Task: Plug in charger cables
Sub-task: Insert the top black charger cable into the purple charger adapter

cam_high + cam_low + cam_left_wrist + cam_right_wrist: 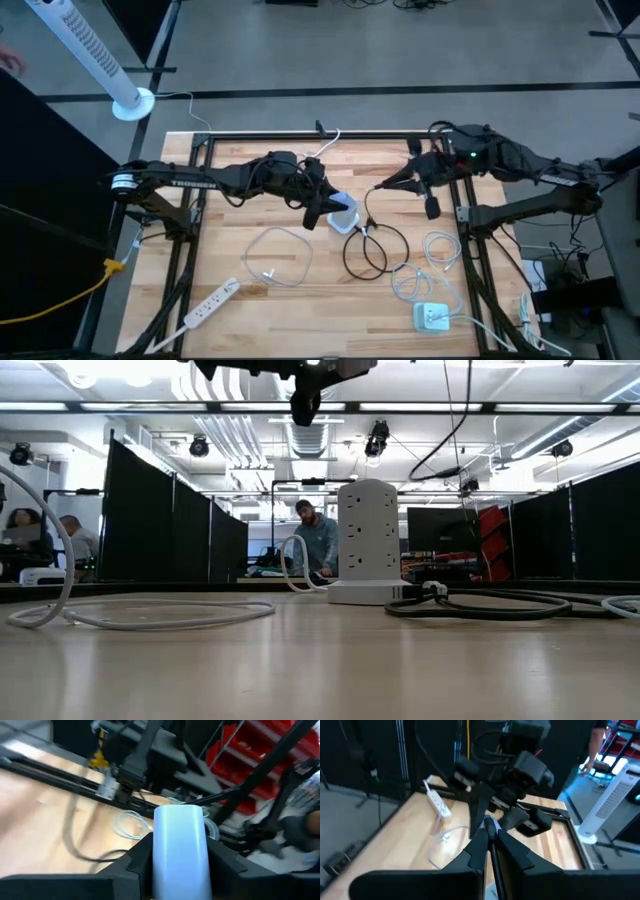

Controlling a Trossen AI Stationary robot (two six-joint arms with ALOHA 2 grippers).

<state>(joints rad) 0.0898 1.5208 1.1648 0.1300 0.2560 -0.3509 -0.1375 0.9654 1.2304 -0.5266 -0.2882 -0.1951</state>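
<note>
While the left pincer [333, 213] clamps a small white charger block, right pincer [377, 187] pinches black cable [368, 250]; white cables [432, 262] unplugged.

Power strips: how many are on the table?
2. The white tower strip stands in the middle of the table. The long flat strip lies near its left edge. None seems hidden.

White tower [368, 530], black cable [367, 250]
</note>
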